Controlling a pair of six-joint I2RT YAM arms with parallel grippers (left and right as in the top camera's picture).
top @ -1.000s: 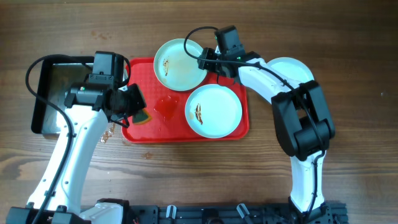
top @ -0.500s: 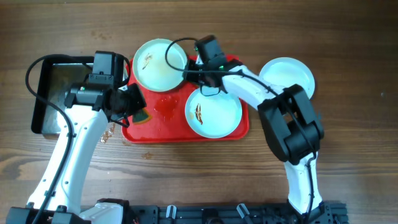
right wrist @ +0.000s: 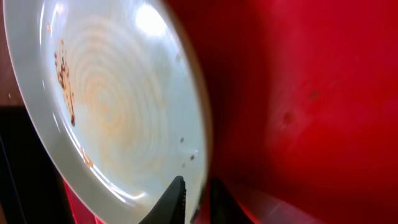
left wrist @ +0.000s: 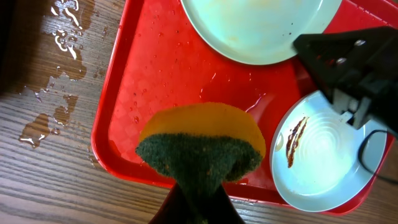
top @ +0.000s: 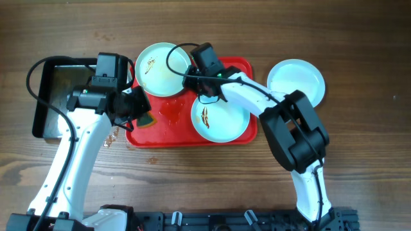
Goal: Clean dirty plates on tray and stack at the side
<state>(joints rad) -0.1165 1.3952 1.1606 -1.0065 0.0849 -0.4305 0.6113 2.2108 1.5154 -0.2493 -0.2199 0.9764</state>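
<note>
The red tray lies mid-table. My right gripper is closing on the rim of a smeared plate at the tray's back left corner; the right wrist view shows the rim between the fingers. A second plate with a brown smear lies on the tray's right half, also in the left wrist view. A third plate lies on the table right of the tray. My left gripper is shut on a yellow-green sponge above the tray's left edge.
A black metal pan stands left of the tray. Water drops lie on the wood beside the tray's left edge. A wet patch shows on the tray near its middle.
My right gripper has pushed the smeared plate leftward along the tray's back edge to its back left corner. My left arm and the sponge have not moved.
</note>
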